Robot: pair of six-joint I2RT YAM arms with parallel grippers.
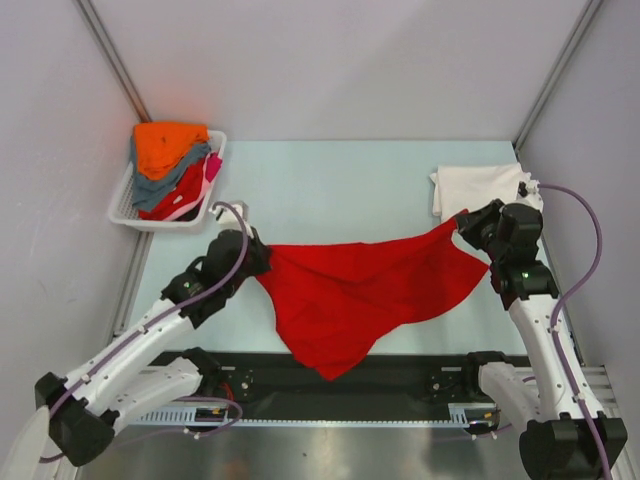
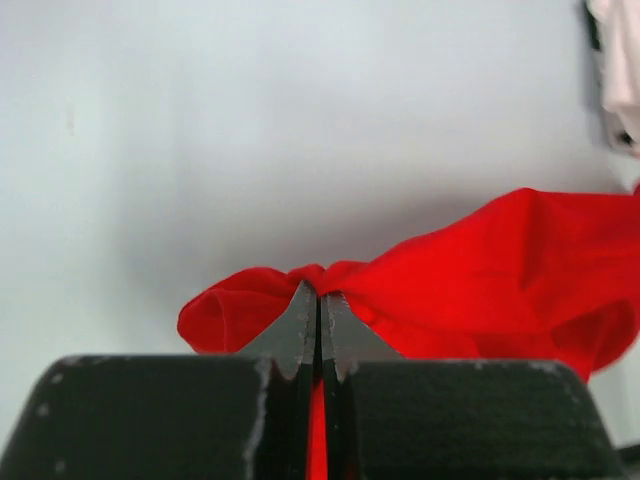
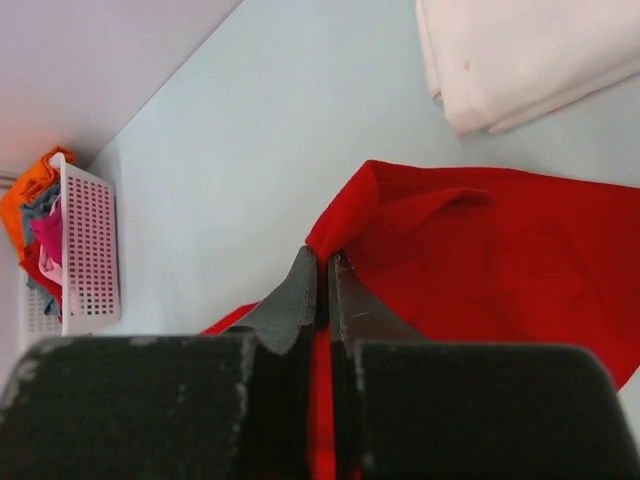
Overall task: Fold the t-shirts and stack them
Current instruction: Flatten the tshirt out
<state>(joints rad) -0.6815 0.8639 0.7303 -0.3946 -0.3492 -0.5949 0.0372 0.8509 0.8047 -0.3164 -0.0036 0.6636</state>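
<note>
Plain bright red cloth t-shirt [image 1: 360,290] hangs stretched between both arms over the middle of the pale blue worktop [image 1: 330,185], its lower point drooping past the near edge. Left fingers [image 2: 320,300] closed tight on one bunched corner; right fingers [image 3: 322,275] closed tight on the opposite corner. Folded cream-white t-shirt [image 1: 478,187] lies at the far right corner. White plastic mesh basket [image 1: 130,210] at the far left corner holds orange, grey-teal and red-with-pink-trim shirts [image 1: 172,165].

A plain bright red t-shirt [image 1: 360,290], a cream-white t-shirt [image 1: 478,187], and orange, grey-teal and pink-trimmed red shirts [image 1: 172,165] in a white basket [image 1: 130,208].
</note>
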